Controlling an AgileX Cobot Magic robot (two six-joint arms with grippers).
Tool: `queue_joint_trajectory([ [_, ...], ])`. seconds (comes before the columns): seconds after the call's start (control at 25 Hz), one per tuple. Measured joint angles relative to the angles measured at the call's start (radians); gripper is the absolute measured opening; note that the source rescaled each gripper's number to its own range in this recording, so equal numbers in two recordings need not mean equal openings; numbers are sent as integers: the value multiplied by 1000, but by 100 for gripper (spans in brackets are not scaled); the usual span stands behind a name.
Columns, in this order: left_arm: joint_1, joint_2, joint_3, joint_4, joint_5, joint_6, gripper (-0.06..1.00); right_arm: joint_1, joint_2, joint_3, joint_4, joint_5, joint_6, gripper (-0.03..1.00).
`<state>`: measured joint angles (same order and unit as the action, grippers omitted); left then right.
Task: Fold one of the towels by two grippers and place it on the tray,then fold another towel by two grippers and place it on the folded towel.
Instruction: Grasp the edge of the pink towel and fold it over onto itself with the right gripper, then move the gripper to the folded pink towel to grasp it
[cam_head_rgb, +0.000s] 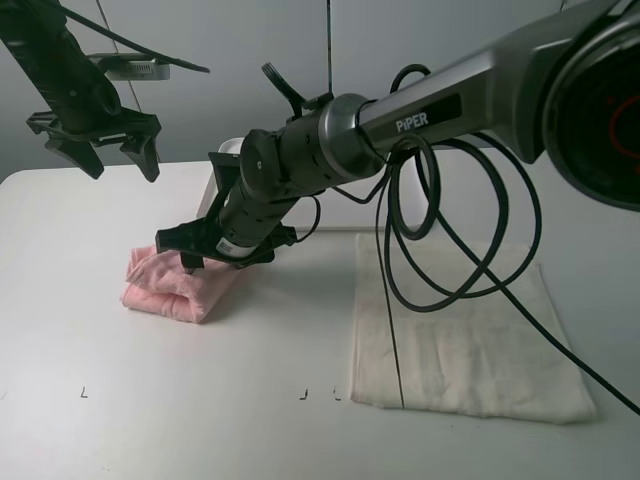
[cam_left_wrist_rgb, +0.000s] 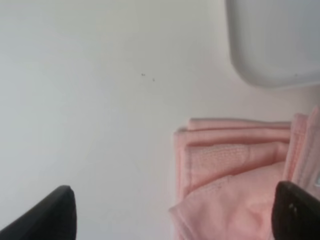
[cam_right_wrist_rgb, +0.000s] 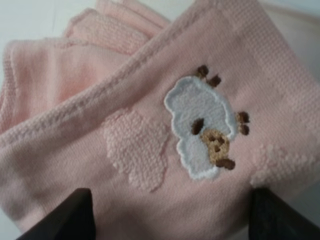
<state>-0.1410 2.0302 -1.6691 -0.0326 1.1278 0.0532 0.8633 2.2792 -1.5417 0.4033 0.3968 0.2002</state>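
Observation:
The pale pink towel (cam_head_rgb: 168, 283) lies folded in a bundle on the table, left of centre. My right gripper (cam_head_rgb: 225, 258) reaches across the middle and hovers low over its right end. In the right wrist view the pink towel (cam_right_wrist_rgb: 150, 130), with an embroidered sheep, fills the frame; the right gripper (cam_right_wrist_rgb: 172, 217) stands open with its fingers spread over the cloth. My left gripper (cam_head_rgb: 115, 160) hangs open high at the back left, holding nothing. Below the left gripper (cam_left_wrist_rgb: 172, 220) lie the pink towel (cam_left_wrist_rgb: 230, 170) and a corner of the tray (cam_left_wrist_rgb: 280, 45). The cream-white towel (cam_head_rgb: 460, 340) lies flat at the right.
The white tray (cam_head_rgb: 225, 150) sits at the back, mostly hidden behind the right arm. Black cables (cam_head_rgb: 440, 250) loop down from that arm over the cream towel. Small black marks (cam_head_rgb: 84, 392) dot the table near its front edge.

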Motion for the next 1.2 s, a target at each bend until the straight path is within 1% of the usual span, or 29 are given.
queue_joint_trajectory([
  [0.04, 0, 0, 0, 0, 0, 0, 100, 0, 0, 0, 2, 7, 0, 72],
  [0.16, 0, 0, 0, 0, 0, 0, 100, -4, 0, 0, 12, 55, 16, 83],
  [0.28, 0, 0, 0, 0, 0, 0, 100, -33, 0, 0, 27, 114, 90, 90],
  [0.32, 0, 0, 0, 0, 0, 0, 100, -46, 0, 0, 35, 125, 110, 91],
  [0.4, 0, 0, 0, 0, 0, 0, 100, -68, 0, 0, 90, 143, 105, 92],
  [0.56, 0, 0, 0, 0, 0, 1, 100, -78, 0, 0, 233, 149, 20, 92],
  [0.64, 0, 0, 0, 0, 0, 1, 100, -78, 0, 0, 269, 149, 5, 92],
  [1.0, 0, 0, 0, 0, 0, 2, 100, -78, 0, 10, 325, 104, -4, 92],
  [1.2, 0, 0, 0, 0, -2, 14, 100, -78, 0, 51, 392, 66, -9, 92],
])
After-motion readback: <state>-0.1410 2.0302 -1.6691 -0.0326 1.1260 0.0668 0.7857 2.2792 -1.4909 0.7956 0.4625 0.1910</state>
